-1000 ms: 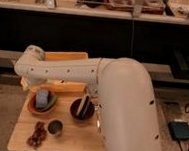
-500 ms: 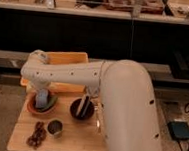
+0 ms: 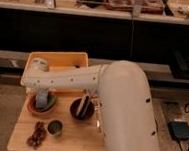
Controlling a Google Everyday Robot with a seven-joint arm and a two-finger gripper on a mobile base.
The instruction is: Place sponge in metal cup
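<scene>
Shifted a touch lower since a second ago, going by the bend of the white arm point(image 3: 72, 80) by the yellow bin point(image 3: 64, 57). Now got the gripper point(image 3: 42, 101) hanging above the brown bowl point(image 3: 31, 108), jaws apart, not yet around the blue-grey sponge point(image 3: 46, 103) sitting in there. Can't tell about contact.

Metal cup point(image 3: 55, 128) just in front on the wooden table point(image 3: 76, 141), apart from the bowl. Dark bowl point(image 3: 76, 113) to the right, utensils point(image 3: 85, 103) poking up. Dark reddish clump point(image 3: 37, 135) left of the cup. Table's right side blocked by the arm.
</scene>
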